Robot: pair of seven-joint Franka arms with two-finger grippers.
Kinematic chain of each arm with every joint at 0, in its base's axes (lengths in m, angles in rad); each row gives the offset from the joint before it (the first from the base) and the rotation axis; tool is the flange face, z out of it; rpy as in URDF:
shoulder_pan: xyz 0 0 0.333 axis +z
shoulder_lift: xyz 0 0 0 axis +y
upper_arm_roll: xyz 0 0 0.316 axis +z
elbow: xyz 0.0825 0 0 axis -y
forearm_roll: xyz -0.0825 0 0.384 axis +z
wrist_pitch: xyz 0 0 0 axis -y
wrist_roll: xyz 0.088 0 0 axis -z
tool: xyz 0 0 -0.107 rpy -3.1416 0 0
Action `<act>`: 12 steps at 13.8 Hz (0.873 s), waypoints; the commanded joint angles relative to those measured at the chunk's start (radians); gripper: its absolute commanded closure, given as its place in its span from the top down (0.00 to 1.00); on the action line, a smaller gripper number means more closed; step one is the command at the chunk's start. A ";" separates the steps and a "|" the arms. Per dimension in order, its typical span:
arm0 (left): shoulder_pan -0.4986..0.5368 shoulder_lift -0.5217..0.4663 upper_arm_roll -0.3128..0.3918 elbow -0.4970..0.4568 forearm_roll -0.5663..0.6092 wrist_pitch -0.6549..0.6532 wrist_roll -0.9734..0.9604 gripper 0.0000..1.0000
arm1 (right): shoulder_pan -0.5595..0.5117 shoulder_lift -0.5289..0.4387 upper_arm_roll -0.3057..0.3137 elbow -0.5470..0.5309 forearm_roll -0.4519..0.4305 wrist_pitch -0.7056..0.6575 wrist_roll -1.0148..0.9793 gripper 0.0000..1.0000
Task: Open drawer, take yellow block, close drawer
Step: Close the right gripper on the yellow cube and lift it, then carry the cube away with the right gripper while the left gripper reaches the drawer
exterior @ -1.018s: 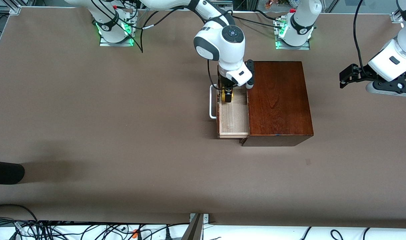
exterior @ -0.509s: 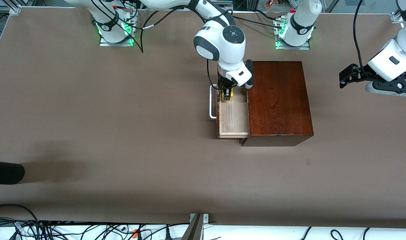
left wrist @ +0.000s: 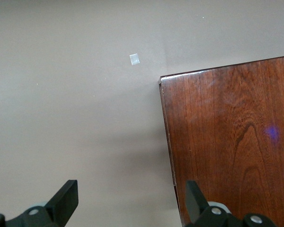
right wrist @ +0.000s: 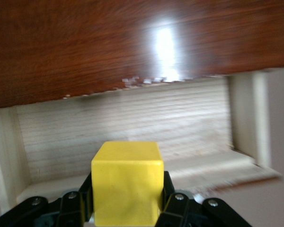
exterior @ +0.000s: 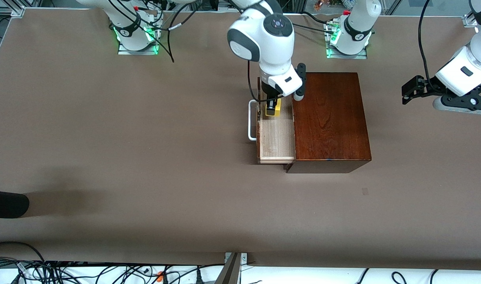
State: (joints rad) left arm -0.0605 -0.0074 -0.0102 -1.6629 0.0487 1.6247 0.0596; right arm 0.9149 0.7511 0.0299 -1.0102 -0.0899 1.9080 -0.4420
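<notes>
The right claw (exterior: 272,107) is clamped on the yellow block (exterior: 273,110), holding it over the open drawer (exterior: 276,136) for removal. The left claw (exterior: 409,90), fingers spread apart, waits above the surface (exterior: 106,138) beside the wooden box (exterior: 331,118).

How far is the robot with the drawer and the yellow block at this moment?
Done: the drawer stands pulled out of the wooden box. In hand: the right gripper is shut on the yellow block, over the open drawer. Left: carry the block clear and push the drawer shut by its white handle. The left gripper waits open at the left arm's end of the table.
</notes>
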 commanded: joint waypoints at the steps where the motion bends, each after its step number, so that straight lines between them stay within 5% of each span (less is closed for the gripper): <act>1: -0.007 0.000 0.004 0.011 -0.004 -0.005 -0.001 1.00 | -0.089 -0.067 0.010 0.019 0.054 -0.104 0.008 0.00; 8: -0.028 0.012 -0.096 0.017 -0.015 -0.003 0.014 1.00 | -0.457 -0.257 -0.002 0.010 0.151 -0.299 -0.021 0.00; 12: -0.081 0.090 -0.200 0.069 -0.016 0.006 0.014 1.00 | -0.658 -0.266 -0.005 0.001 0.157 -0.372 -0.027 0.00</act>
State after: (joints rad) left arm -0.1224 0.0161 -0.1661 -1.6606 0.0477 1.6310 0.0626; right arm 0.3256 0.5001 0.0085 -0.9812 0.0447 1.5689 -0.4666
